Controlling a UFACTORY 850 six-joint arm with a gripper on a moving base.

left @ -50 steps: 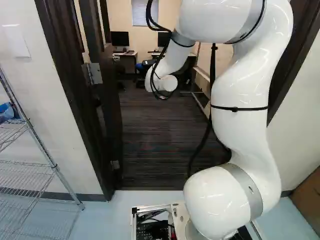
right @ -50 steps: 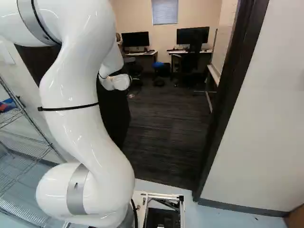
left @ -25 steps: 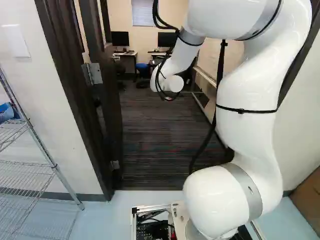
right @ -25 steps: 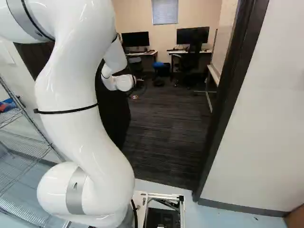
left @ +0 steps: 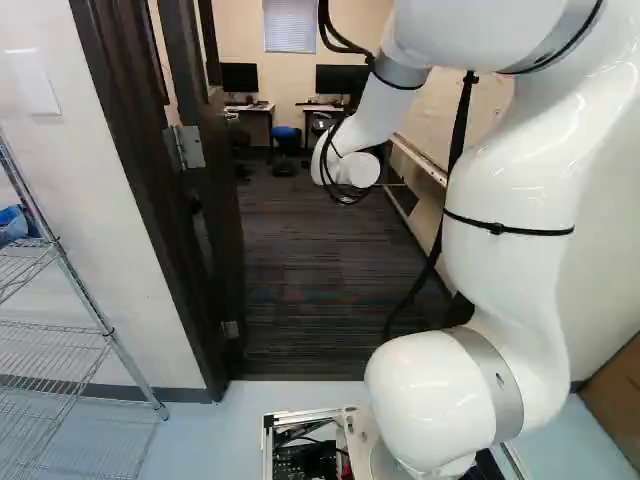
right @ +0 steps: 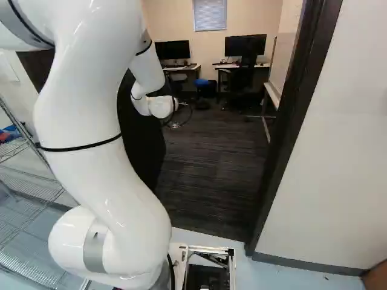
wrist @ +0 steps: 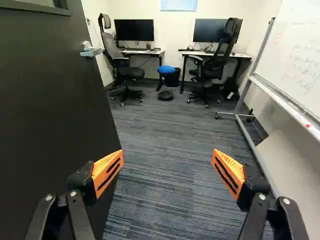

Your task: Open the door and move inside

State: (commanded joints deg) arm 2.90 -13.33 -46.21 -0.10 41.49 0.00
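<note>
moving the arm before driving the base (right: 208,278) inside is, by judgement, the step in hand: the door (wrist: 45,110) stands swung inward, its lever handle (wrist: 90,51) beyond the gripper (wrist: 167,155), which is spread wide with nothing between its orange pads (wrist: 104,164). a good entry is slow and centred, with the arm (left: 510,220) drawn in so that neither finger drags on the door; whether one touches it cannot be told. edges to respect: the hinge-side frame (left: 155,200) and door edge in the left base view, the opposite frame (right: 285,133) in the right base view. the way in runs over dark carpet (wrist: 165,185), between door and whiteboard (wrist: 300,60); farther in, the whiteboard's foot and the blue stool (wrist: 166,70) limit turning.
</note>
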